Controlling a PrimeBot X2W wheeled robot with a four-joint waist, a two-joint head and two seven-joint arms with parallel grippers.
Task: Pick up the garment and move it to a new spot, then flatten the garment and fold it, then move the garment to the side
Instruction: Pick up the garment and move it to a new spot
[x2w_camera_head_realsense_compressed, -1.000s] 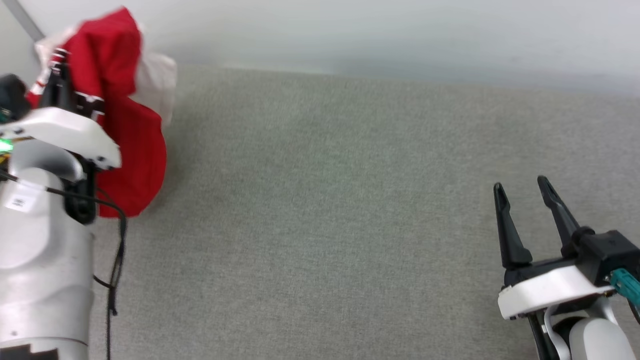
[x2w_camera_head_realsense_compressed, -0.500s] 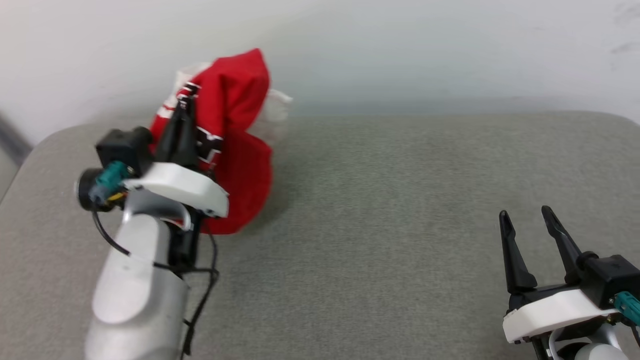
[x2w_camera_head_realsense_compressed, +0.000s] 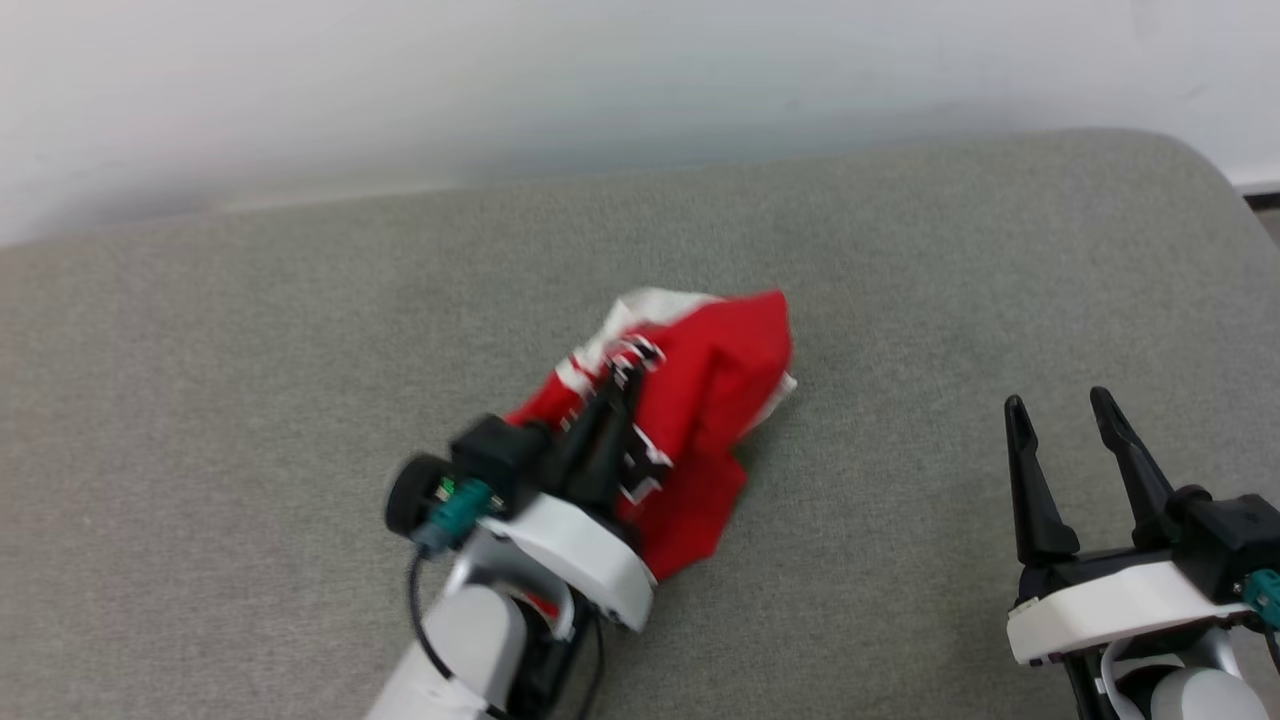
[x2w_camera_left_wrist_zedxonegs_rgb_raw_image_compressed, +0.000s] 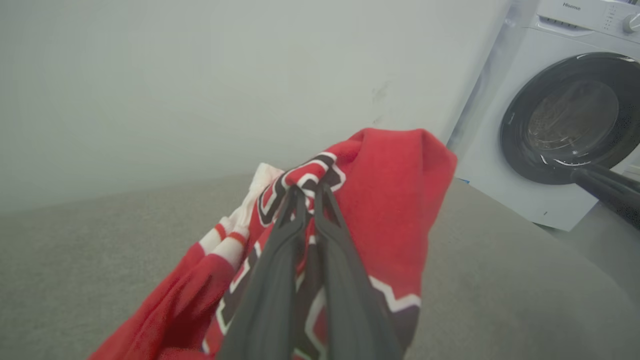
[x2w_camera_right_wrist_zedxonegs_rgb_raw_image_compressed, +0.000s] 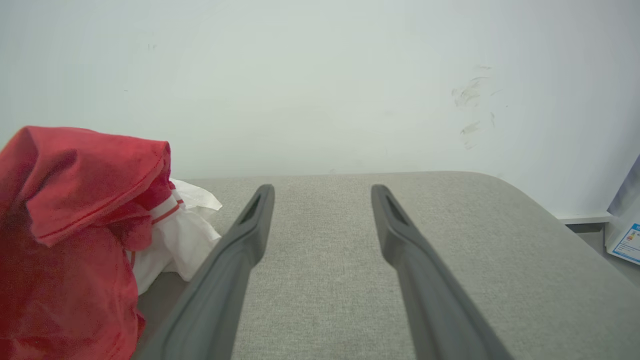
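Garment (x2w_camera_head_realsense_compressed: 725, 400) bunched, pinched in closed left hand (x2w_camera_head_realsense_compressed: 622, 372). Right hand (x2w_camera_head_realsense_compressed: 1060, 403) spread wide, empty, well apart. Open worktop (x2w_camera_head_realsense_compressed: 250, 380) surrounds both; rounded corner beyond right hand.

1. Brand name "Hisense": small dark lettering on the top panel of the white washing machine (x2w_camera_left_wrist_zedxonegs_rgb_raw_image_compressed: 480, 170), right of the grey surface (x2w_camera_left_wrist_zedxonegs_rgb_raw_image_compressed: 500, 300).
2. Black, white-outlined letters on the red garment (x2w_camera_left_wrist_zedxonegs_rgb_raw_image_compressed: 395, 200): crumpled, not readable.
3. Blue-and-white label (x2w_camera_right_wrist_zedxonegs_rgb_raw_image_compressed: 631, 242), far right: print too small to read.
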